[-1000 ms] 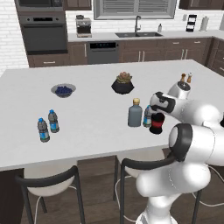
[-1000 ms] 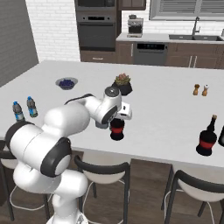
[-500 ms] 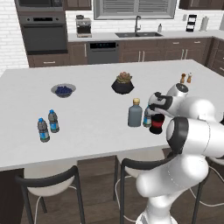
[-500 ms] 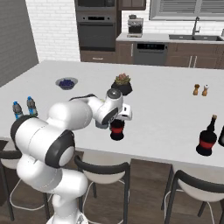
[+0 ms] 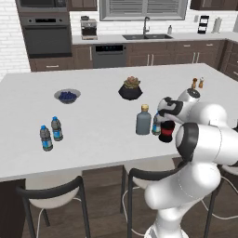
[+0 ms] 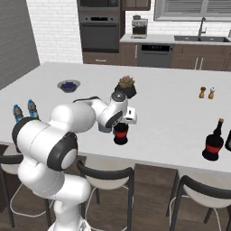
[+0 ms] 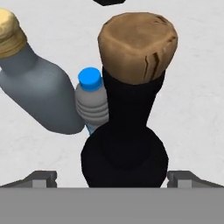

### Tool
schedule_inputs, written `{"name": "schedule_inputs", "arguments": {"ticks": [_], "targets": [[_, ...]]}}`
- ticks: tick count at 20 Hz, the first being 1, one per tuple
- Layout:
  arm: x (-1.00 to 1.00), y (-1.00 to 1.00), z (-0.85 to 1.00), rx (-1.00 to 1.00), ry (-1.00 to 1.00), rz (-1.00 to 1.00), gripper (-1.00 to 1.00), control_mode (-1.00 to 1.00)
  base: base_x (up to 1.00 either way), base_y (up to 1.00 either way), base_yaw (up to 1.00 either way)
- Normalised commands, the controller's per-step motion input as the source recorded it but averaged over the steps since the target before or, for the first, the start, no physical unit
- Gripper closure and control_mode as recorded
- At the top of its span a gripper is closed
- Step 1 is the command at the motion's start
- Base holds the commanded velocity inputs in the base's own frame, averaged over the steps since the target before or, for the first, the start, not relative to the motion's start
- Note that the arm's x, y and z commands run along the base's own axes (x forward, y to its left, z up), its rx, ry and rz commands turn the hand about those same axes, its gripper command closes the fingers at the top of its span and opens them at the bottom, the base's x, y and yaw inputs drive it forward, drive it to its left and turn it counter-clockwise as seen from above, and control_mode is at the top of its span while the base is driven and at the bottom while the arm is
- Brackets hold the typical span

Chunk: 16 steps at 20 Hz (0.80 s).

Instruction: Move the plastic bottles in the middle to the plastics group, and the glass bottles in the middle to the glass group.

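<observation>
wrist has come down and in toward the dark round-bodied bottle (image 7: 124,131) over the last second; base hasn't moved, bottles haven't shifted. gripper (image 7: 112,178) is spread wide and empty, one fingertip (image 7: 41,178) at 8 o'clock and the other at 4 o'clock of the bottle's belly in the hand view, neither touching yet as far as i can tell. so the bottle sits between the jaws, cork top (image 7: 138,41) close under the camera.

means for the task: my read is this is the pre-grasp on the first glass item, nothing sorted yet. next move is probably a bit more descent, then close on the neck or the body.

risk: small water bottle (image 7: 92,103) stands just beside the dark bottle at its 10 o'clock, and the grey-blue flask (image 7: 41,96) beyond it at 10 too. the finger on that side has little room, could nudge the water bottle.

further out, right base view: glass group (image 6: 213,143) at 3 o'clock of the hand, well apart, near the table (image 6: 171,113) edge. left base view: plastics group (image 5: 51,133) at 9 o'clock, well apart. berry bowl (image 5: 67,95) and plant pot (image 5: 130,88) sit beyond, shakers (image 5: 197,83) at 1 o'clock, none of them in the way.
</observation>
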Motion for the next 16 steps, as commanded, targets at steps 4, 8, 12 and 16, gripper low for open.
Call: {"name": "schedule_inputs", "arguments": {"ticks": [4, 8, 12, 16], "targets": [[0.03, -0.07, -0.02, 0.00, 0.00, 0.00, -1.00, -1.00, 0.00, 0.00, 0.00], [0.10, -0.06, -0.06, 0.00, 0.00, 0.00, -1.00, -1.00, 0.00, 0.00, 0.00], [0.11, -0.03, -0.13, 0.00, 0.00, 0.00, -1.00, -1.00, 0.00, 0.00, 0.00], [0.11, 0.00, -0.14, 0.00, 0.00, 0.00, -1.00, -1.00, 0.00, 0.00, 0.00]]}}
